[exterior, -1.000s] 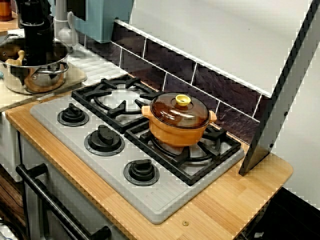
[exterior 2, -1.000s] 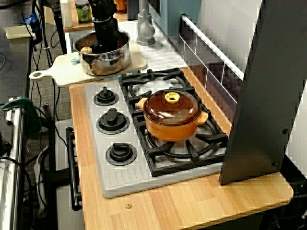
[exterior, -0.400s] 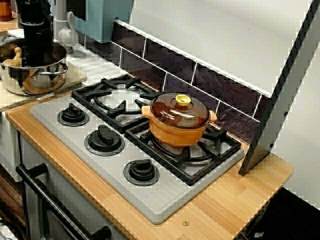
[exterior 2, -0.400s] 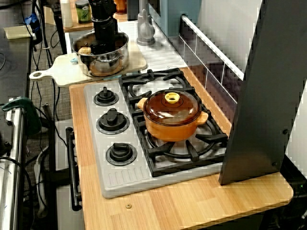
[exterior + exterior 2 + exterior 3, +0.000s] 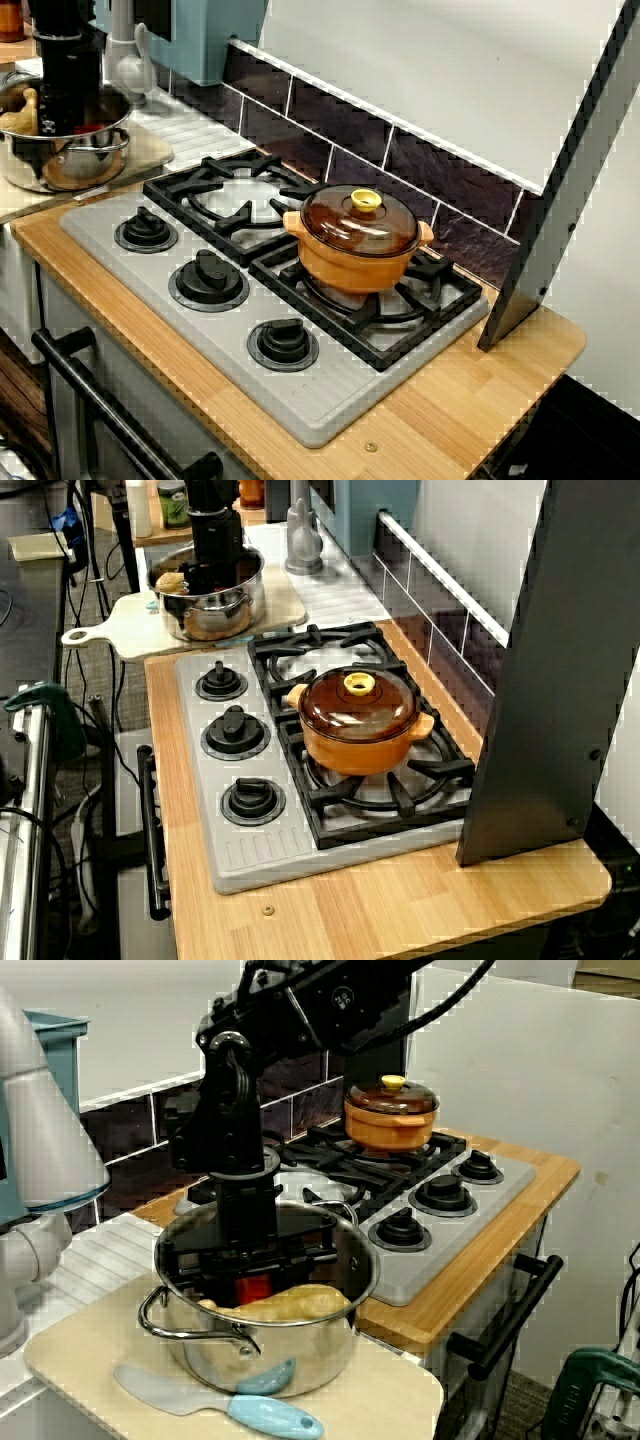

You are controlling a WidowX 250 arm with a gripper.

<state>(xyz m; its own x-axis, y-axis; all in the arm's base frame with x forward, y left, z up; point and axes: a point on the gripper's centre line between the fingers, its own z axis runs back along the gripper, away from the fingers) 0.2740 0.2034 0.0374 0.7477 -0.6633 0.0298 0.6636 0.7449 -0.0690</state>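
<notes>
Because the rim of the shiny steel pot (image 5: pixel 270 1355) on the pale cutting board (image 5: pixel 80 1350) hid its fingertips, the black gripper (image 5: pixel 252 1270) inside, straddling a small red object (image 5: pixel 252 1288), showed no readable grip. Since a second earlier, the pot had slid slightly away from the grey hob (image 5: pixel 430 1260).

Orange casserole (image 5: pixel 358 250) on stove (image 5: pixel 330 400).

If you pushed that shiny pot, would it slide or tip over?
It would probably slide, not tip: the pot is wide and low, and the board under it looks smooth. It looks like stiff metal, likely heavyish with food inside. Its shiny wall seems slippery; the handle looks easier to hold.
</notes>
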